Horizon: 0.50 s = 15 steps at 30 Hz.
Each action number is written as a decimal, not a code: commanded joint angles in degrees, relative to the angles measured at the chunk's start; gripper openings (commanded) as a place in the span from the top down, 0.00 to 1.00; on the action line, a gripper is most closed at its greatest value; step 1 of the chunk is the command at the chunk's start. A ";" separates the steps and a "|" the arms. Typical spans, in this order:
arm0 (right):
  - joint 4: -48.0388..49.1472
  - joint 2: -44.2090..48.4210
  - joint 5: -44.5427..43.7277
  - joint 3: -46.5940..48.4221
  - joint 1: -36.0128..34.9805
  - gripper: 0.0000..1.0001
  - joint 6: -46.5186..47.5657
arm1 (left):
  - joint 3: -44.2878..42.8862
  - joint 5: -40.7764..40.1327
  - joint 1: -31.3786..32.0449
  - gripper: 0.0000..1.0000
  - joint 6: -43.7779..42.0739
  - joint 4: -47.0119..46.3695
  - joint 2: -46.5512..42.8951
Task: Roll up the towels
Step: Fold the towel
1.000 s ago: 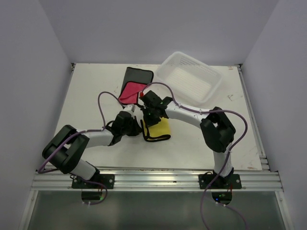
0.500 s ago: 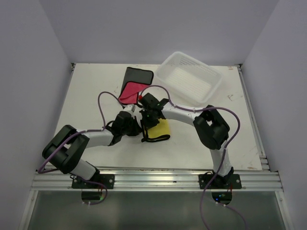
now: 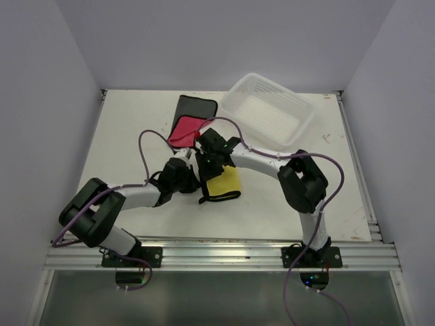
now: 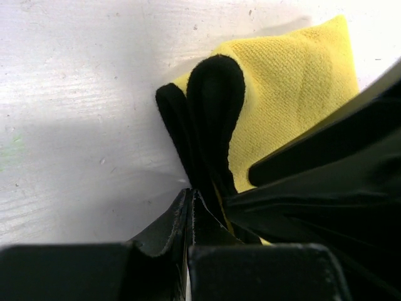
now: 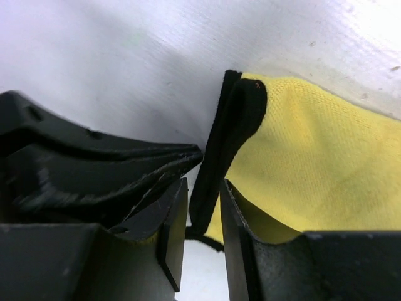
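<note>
Yellow towel (image 3: pixel 225 182) with a black hem (image 5: pixel 232 138) lies partly folded on the bench (image 3: pixel 136 129), just on the near side of the white basket (image 3: pixel 268 112). Left fingers (image 4: pixel 163 226) are pressed together right at the hem. Right fingers (image 5: pixel 172 219) stand narrowly apart, with the hem between them.

Top view: yellow towel (image 3: pixel 226 183) left edge hidden under left gripper (image 3: pixel 198 185) & right gripper (image 3: pixel 204 180); fingertips too small to tell. Rt wrist view: towel cut off at rt edge.
</note>
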<state>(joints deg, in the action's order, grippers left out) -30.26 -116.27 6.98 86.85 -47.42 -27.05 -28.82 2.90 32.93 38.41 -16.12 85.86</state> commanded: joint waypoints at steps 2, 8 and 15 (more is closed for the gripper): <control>-0.68 9.82 -1.71 -0.27 2.67 0.67 0.94 | -0.45 -2.37 0.38 1.00 -0.18 1.88 -2.37; 2.48 15.97 -0.57 -8.09 9.52 0.79 0.68 | -1.50 -4.55 0.38 1.00 -0.88 6.18 -5.97; 3.98 16.61 -1.44 -10.30 14.55 0.98 3.31 | -5.63 -7.37 0.38 1.00 -2.90 12.86 -10.36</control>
<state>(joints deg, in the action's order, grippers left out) -28.62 -100.60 6.15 76.29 -32.69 -25.87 -30.70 -1.39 33.08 37.74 -5.96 77.87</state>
